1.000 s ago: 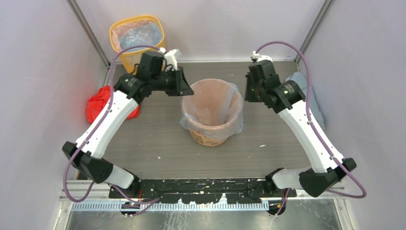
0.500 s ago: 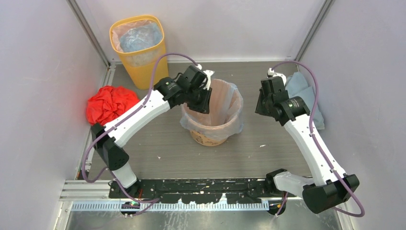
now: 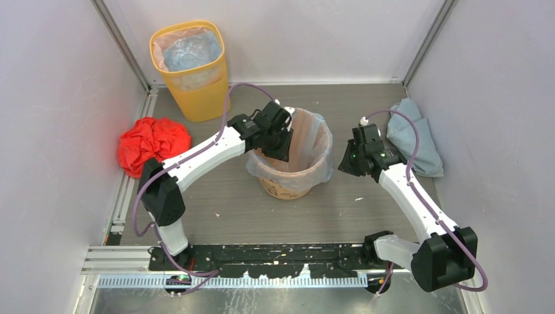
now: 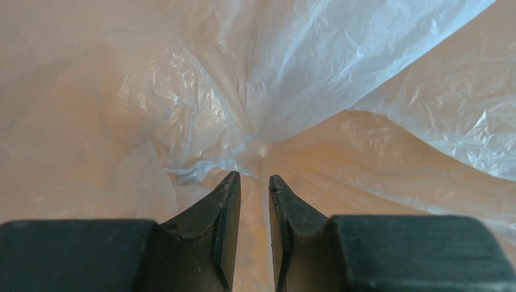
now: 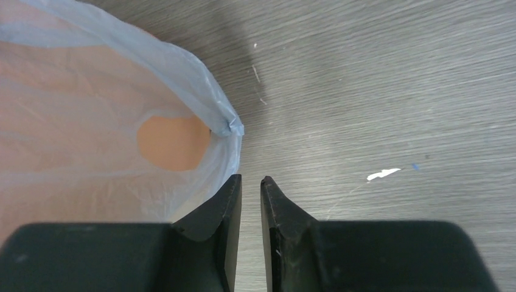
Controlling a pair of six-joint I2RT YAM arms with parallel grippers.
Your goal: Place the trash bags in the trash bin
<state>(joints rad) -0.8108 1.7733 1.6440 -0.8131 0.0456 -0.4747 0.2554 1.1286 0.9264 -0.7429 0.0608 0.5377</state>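
The round orange trash bin [image 3: 285, 190] stands mid-floor, lined with a translucent whitish trash bag [image 3: 311, 140] folded over its rim. My left gripper [image 3: 281, 147] reaches down inside the bin. In the left wrist view its jaws [image 4: 254, 179] are almost closed and empty, pointing at the bag's gathered bottom [image 4: 261, 146]. My right gripper [image 3: 341, 163] hangs just right of the bin; its jaws [image 5: 251, 180] are almost closed and empty beside the bag's overhang [image 5: 201, 79]. The orange bin wall [image 5: 173, 143] shows through a hole.
A taller yellow bin [image 3: 196, 98] with a lining stands at the back left. A crumpled red bag [image 3: 150, 140] lies at the left wall. A blue-grey bag [image 3: 412, 134] lies at the right wall. A white scrap [image 5: 383, 174] lies on the floor.
My left arm reached down into the orange bin. My right arm drew back toward the near side and lowered beside the bin.
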